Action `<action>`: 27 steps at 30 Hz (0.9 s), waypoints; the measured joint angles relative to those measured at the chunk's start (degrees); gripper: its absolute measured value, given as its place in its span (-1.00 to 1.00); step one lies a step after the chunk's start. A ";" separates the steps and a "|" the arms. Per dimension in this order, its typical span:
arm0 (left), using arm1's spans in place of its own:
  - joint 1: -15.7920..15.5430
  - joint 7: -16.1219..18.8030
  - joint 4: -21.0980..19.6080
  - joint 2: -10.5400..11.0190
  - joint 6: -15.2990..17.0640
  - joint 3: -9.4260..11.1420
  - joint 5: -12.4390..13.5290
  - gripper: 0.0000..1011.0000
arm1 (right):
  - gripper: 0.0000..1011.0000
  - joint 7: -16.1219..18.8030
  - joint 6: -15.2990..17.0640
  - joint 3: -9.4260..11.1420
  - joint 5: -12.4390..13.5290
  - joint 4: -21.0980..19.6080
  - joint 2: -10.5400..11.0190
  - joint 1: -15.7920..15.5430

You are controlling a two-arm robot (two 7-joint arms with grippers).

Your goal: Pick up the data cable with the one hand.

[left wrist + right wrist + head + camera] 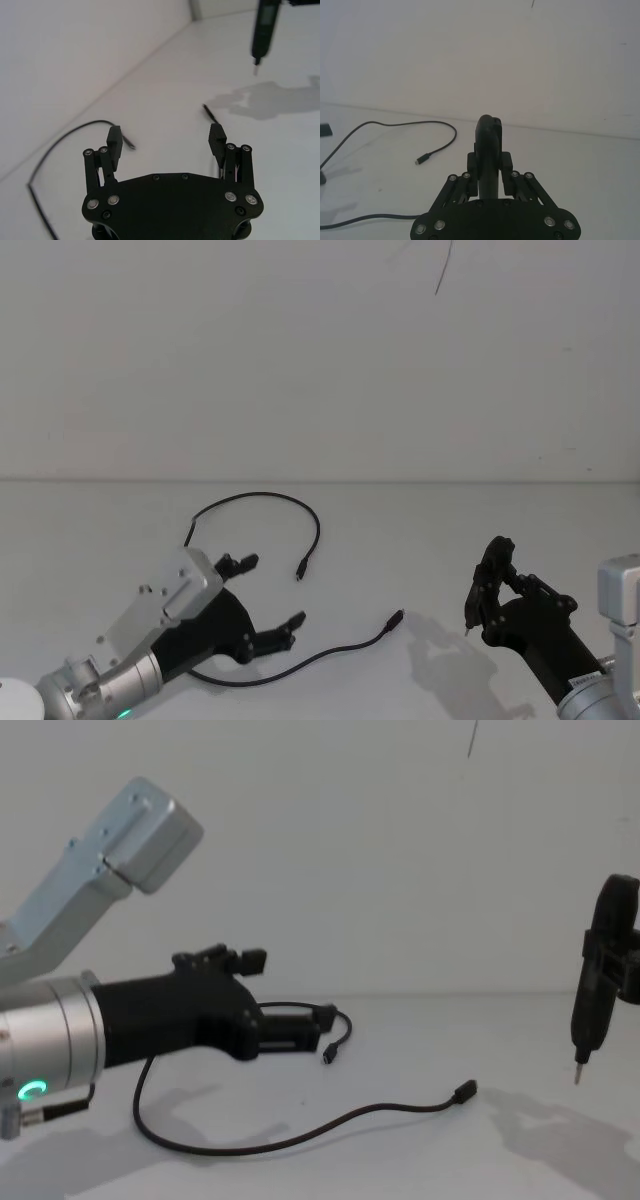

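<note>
The left hand [270,590], fingers spread apart, hovers above the data cable [262,494] looped on the white surface [90,540]. Well apart, the right hand [505,592] is clamped on a pointed black tool [597,982].

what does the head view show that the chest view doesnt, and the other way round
Head view alone: the cable seen from above, arcing behind the left gripper and running back under it, with the fingers spread open. Chest view alone: height. The left gripper hangs above the table, the cable lies flat on it, and the metal tip of the tool points down, clear of the table. Both: the cable with its two plugs, the left gripper, and the right gripper shut on the tool.
</note>
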 joint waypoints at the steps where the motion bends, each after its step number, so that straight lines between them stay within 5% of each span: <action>1: -0.08 -0.59 0.28 0.11 -0.05 0.15 -0.17 0.98 | -0.47 0.00 0.00 0.00 0.00 0.00 0.00 0.00; 10: -0.72 -6.51 2.91 0.37 -0.03 1.32 -2.27 0.98 | -0.47 0.00 0.00 0.00 0.00 0.00 0.00 0.00; 27: -3.46 -11.58 8.45 -2.35 1.49 2.44 -4.27 0.98 | -0.47 0.00 0.00 0.00 0.00 0.00 0.00 0.00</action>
